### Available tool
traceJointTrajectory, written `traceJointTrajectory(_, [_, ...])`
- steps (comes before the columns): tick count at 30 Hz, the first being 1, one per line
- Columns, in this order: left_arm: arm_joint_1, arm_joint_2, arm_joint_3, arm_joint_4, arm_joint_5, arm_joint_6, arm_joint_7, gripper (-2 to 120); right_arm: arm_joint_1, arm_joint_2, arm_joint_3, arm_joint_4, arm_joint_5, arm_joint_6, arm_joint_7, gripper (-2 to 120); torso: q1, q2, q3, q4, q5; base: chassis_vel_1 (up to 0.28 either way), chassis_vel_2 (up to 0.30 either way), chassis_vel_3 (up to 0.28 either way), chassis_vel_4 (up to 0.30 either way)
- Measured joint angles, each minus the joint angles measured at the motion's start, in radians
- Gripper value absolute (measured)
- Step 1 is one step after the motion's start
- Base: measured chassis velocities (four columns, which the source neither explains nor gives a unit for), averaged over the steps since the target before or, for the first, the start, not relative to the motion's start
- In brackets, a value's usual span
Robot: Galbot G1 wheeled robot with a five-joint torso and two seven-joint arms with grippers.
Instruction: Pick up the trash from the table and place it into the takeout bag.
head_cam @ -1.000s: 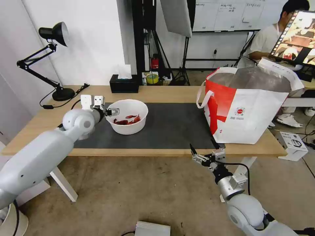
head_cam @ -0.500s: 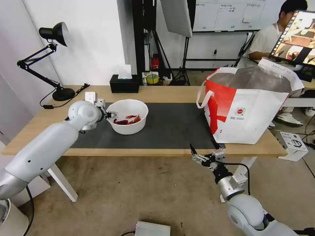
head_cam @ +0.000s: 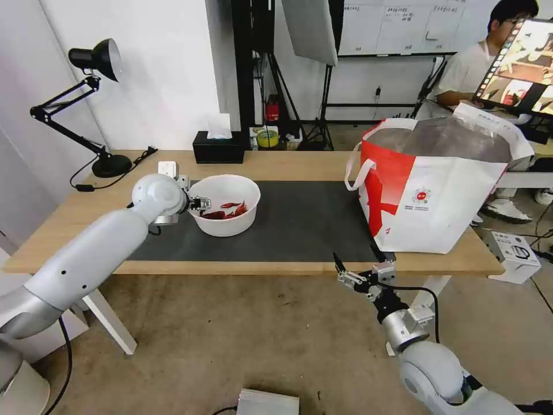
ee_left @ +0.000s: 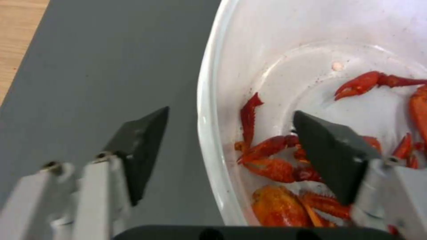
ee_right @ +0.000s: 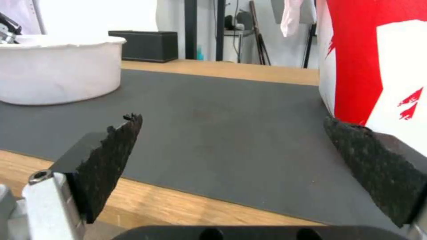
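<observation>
Bowl (head_cam: 226, 204) on the left part of the grey mat (head_cam: 299, 222), upright, red scraps (head_cam: 223, 211) lying in its bottom. Straddled at its 9 o'clock rim by the left gripper (head_cam: 200, 203): jaws spread wide, one finger (ee_left: 331, 156) inside over the scraps, the other (ee_left: 138, 151) outside over the mat, rim wall between them, nothing clamped yet.

At 3 o'clock from the bowl, well apart, the bag (head_cam: 438, 184) standing upright on the right end of the table (head_cam: 288, 164), mouth open, foil lining showing, partly on the mat's edge. At 12 o'clock from the bowl, near the far edge, a black tissue box (head_cam: 218, 147); at 10 o'clock, a black lamp (head_cam: 95, 104).

Parked below the near edge, at 4 o'clock from the bowl and just off the bag's near corner, the right gripper (head_cam: 362, 271), jaws wide apart and empty, pads (ee_right: 111, 156) facing the mat and bag.
</observation>
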Motion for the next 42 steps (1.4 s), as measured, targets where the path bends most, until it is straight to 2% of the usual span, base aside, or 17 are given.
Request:
traceJointTrajectory(3, [-0.01, 0.007, 0.016, 0.0, -0.009, 0.0, -0.007, 66, 0.0, 0.0, 0.0, 0.0, 0.0, 0.0, 0.0, 100, 0.0, 0.0, 0.0, 0.0, 0.0, 0.0, 0.0, 0.0, 0.0])
traceJointTrajectory(6, [-0.035, 0.025, 0.041, -0.011, -0.047, -0.001, -0.03, 50, 0.0, 0.0, 0.0, 0.0, 0.0, 0.0, 0.0, 100, 0.0, 0.0, 0.0, 0.0001, 0.0, 0.0, 0.0, 0.0, 0.0])
traceJointTrajectory(7, [-0.035, 0.025, 0.041, -0.011, -0.047, -0.001, -0.03, 50, 0.0, 0.0, 0.0, 0.0, 0.0, 0.0, 0.0, 100, 0.0, 0.0, 0.0, 0.0001, 0.0, 0.0, 0.0, 0.0, 0.0])
traceJointTrajectory(9, [-0.046, 0.035, 0.051, -0.016, -0.058, -0.001, -0.036, 40, 0.0, 0.0, 0.0, 0.0, 0.0, 0.0, 0.0, 100, 0.0, 0.0, 0.0, 0.0001, 0.0001, 0.0, 0.0, 0.0, 0.0])
traceJointTrajectory(11, [-0.049, 0.038, 0.053, -0.016, -0.061, -0.001, -0.037, 35, 0.0, 0.0, 0.0, 0.0, 0.0, 0.0, 0.0, 100, 0.0, 0.0, 0.0, 0.0001, 0.0, 0.0, 0.0, 0.0, 0.0])
traceJointTrajectory(14, [-0.048, 0.042, 0.054, -0.022, -0.067, -0.002, -0.038, 21, 0.0, 0.0, 0.0, 0.0, 0.0, 0.0, 0.0, 100, 0.0, 0.0, 0.0, 0.0001, 0.0, 0.0, 0.0, 0.0, 0.0])
traceJointTrajectory(15, [-0.048, 0.042, 0.054, -0.022, -0.067, -0.002, -0.038, 21, 0.0, 0.0, 0.0, 0.0, 0.0, 0.0, 0.0, 100, 0.0, 0.0, 0.0, 0.0001, 0.0, 0.0, 0.0, 0.0, 0.0])
traceJointTrajectory(18, [-0.035, 0.04, 0.049, -0.033, -0.067, -0.004, -0.038, 6, 0.0, 0.0, 0.0, 0.0, 0.0, 0.0, 0.0, 100, 0.0, 0.0, 0.0, 0.0, 0.0001, 0.0, 0.0, 0.0, 0.0])
traceJointTrajectory(20, [-0.031, 0.038, 0.047, -0.035, -0.067, -0.004, -0.038, 1, 0.0, 0.0, 0.0, 0.0, 0.0, 0.0, 0.0, 100, 0.0, 0.0, 0.0, 0.0, 0.0002, 0.0, 0.0, 0.0, 0.0])
traceJointTrajectory(28, [-0.022, 0.025, 0.008, -0.06, -0.078, -0.009, -0.039, 0, 0.0, 0.0, 0.0, 0.0, 0.0, 0.0, 0.0, 100, 0.0, 0.0, 0.0, 0.0002, -0.0002, 0.0, 0.0, 0.0, 0.0])
traceJointTrajectory(32, [-0.056, 0.018, -0.018, -0.095, -0.111, -0.03, -0.05, 0, 0.0, 0.0, 0.0, 0.0, 0.0, 0.0, 0.0, 100, 0.0, 0.0, 0.0, 0.0002, 0.0002, 0.0, 0.0, 0.0, 0.0])
traceJointTrajectory(42, [-0.227, -0.08, -0.051, -0.112, -0.234, -0.07, -0.137, 0, 0.0, 0.0, 0.0, 0.0, 0.0, 0.0, 0.0, 100, 0.0, 0.0, 0.0, 0.0, 0.0003, 0.0, 0.0, 0.0, 0.0])
